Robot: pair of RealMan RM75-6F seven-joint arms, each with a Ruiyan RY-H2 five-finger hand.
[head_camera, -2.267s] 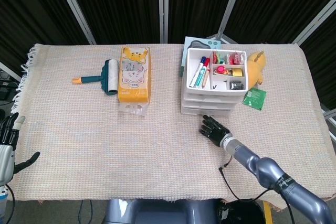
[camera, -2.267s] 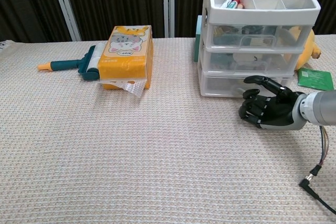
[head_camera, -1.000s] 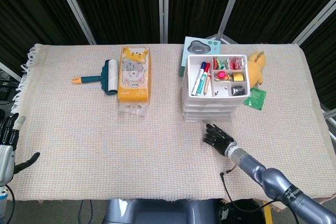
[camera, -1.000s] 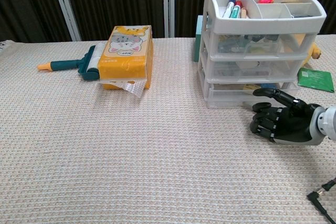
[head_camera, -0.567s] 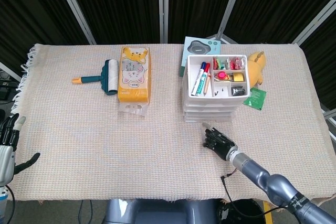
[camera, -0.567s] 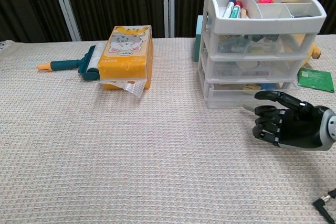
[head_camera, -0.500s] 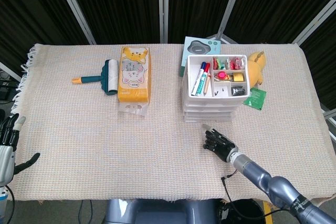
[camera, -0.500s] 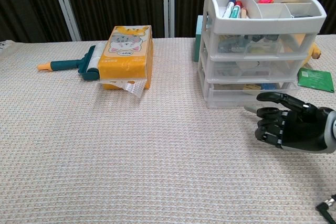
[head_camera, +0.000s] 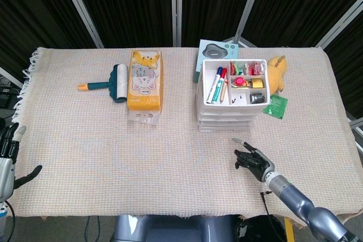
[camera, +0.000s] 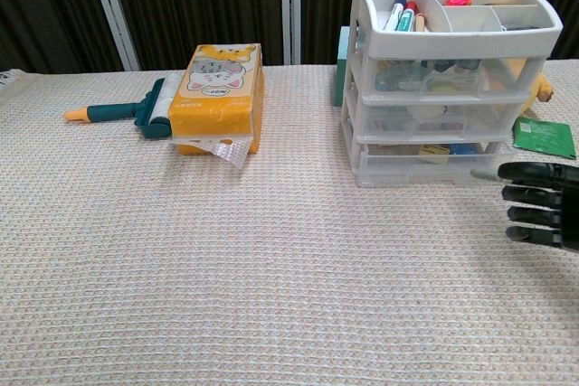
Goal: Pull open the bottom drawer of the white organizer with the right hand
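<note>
your right hand [camera: 541, 203] hangs empty, fingers spread, near the white organizer [camera: 443, 88]; your left hand [head_camera: 7, 151] also empty, at the table's left edge; box lettering unreadable.

High head view, low chest view.

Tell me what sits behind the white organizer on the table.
Behind the white organizer a teal box shows at its back left and a yellow plush toy at its back right. The organizer hides the lower parts of both, so whether anything lies between them cannot be told.
</note>
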